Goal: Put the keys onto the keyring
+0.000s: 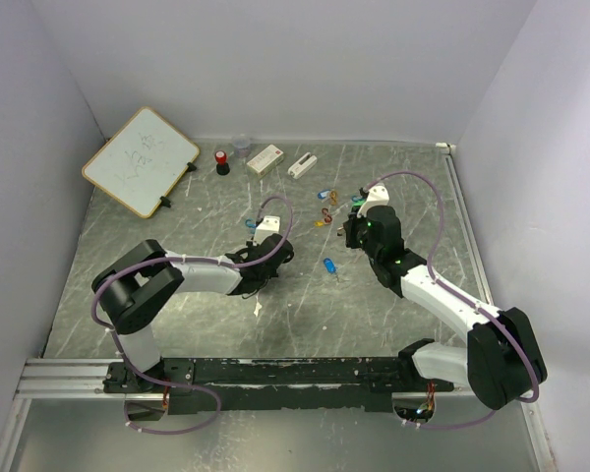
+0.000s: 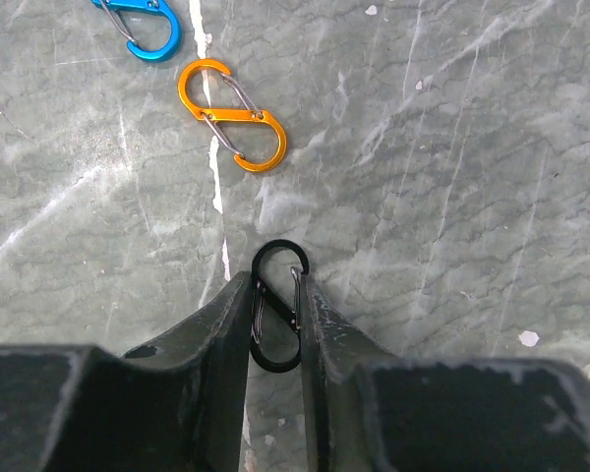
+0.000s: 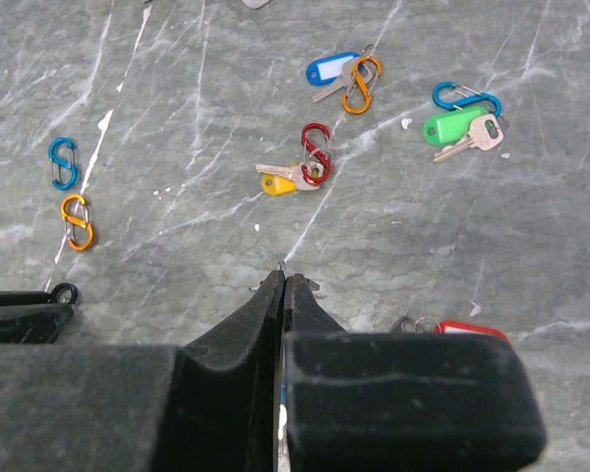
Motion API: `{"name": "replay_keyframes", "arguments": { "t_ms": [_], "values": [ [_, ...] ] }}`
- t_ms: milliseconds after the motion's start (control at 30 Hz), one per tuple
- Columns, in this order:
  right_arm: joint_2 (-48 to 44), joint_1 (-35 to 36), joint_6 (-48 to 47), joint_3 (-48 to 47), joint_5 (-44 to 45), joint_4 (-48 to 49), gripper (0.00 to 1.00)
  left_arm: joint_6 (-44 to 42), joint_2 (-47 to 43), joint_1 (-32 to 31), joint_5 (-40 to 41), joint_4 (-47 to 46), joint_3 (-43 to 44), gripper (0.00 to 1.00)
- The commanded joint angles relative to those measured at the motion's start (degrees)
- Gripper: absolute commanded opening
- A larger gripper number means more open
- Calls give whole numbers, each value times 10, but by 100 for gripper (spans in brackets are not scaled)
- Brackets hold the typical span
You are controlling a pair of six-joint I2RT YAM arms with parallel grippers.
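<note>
My left gripper [image 2: 275,281] is closed against both sides of a black S-shaped keyring clip [image 2: 276,258] lying on the table; its upper loop sticks out past the fingertips. My right gripper [image 3: 281,278] is shut, and a small metal piece [image 3: 279,265] pokes out from its tips; what it is does not show. Ahead of it lie keys: a blue-tagged key [image 3: 331,71] on an orange clip, a yellow-tagged key [image 3: 275,182] on a red clip, and a green-tagged key [image 3: 452,126] on a blue clip. A red tag [image 3: 467,329] lies at its right. Another blue-tagged key [image 1: 328,264] lies between the arms.
A loose orange clip [image 2: 233,113] and a blue clip [image 2: 143,25] lie just beyond the left gripper. At the back stand a whiteboard [image 1: 141,160], a red-capped item [image 1: 221,162], a clear cup [image 1: 241,146] and two white boxes [image 1: 265,158]. Walls enclose three sides.
</note>
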State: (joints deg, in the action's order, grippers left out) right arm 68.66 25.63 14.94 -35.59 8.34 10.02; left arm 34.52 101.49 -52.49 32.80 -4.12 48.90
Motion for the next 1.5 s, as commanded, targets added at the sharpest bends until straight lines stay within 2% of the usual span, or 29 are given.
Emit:
{"name": "replay_keyframes", "arguments": {
  "t_ms": [0, 67, 100, 467, 867, 1467],
  "values": [
    [-9, 3, -3, 3, 4, 10, 0, 12, 13, -10, -32, 34, -15, 23],
    [-9, 3, -3, 3, 4, 10, 0, 14, 10, -10, -31, 37, -14, 8],
    [-9, 3, -3, 3, 4, 10, 0, 13, 9, -10, -31, 39, -14, 7],
    [-10, 5, -13, 7, -34, 26, 0, -14, -32, -10, -30, 53, 3, 7],
    [-14, 68, -69, 18, -90, 65, 0, -103, -105, -10, -96, 12, 70, 7],
    [-4, 145, -129, 16, -125, 82, 0, -115, -109, -6, -125, 9, 99, 7]
  ]
}}
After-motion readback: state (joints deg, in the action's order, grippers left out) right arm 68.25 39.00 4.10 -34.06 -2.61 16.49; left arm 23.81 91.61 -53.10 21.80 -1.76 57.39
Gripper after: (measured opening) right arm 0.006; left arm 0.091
